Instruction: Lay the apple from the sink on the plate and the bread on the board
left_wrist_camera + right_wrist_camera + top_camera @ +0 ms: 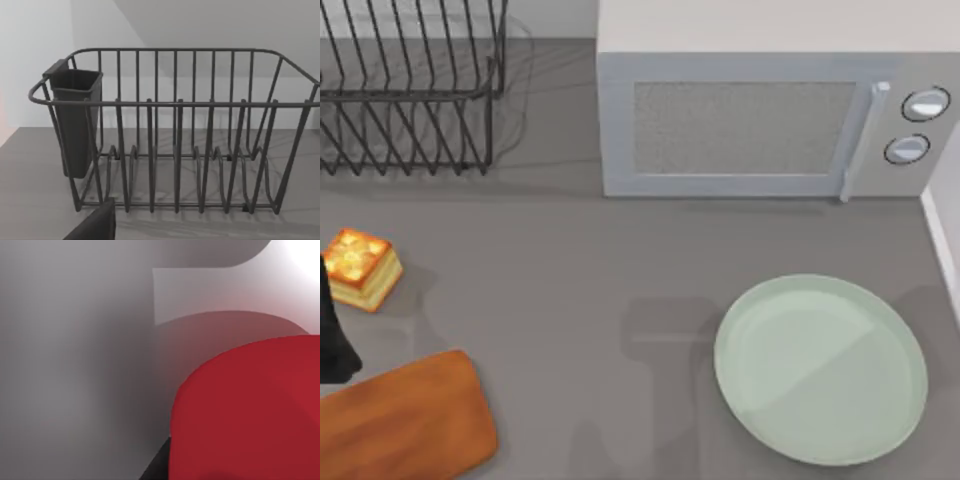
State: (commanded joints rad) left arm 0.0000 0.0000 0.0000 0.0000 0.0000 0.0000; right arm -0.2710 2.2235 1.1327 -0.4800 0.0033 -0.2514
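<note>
Golden-topped bread [360, 268], a thick layered square, sits on the grey bench [570, 300] just above the grainy reddish board [400, 420]; the smooth pale green plate [820, 370] lies bare at right. Glossy red apple [250, 410] looms close before the right wrist; whether either hand is open, I cannot tell

Dish rack [410, 85]: on the counter [570, 270], back left corner.
Cup holder [75, 120]: hung on one end wall of the dish rack.
Microwave [770, 110]: at the back, right of the dish rack.
Bread [360, 268]: on the counter at the left edge, in front of the dish rack.
Board [405, 420]: front left corner, just in front of the bread, apart from it.
Plate [820, 370]: front right, in front of the microwave, well apart from the board.
Apple [250, 410]: close before the right wrist camera.
</note>
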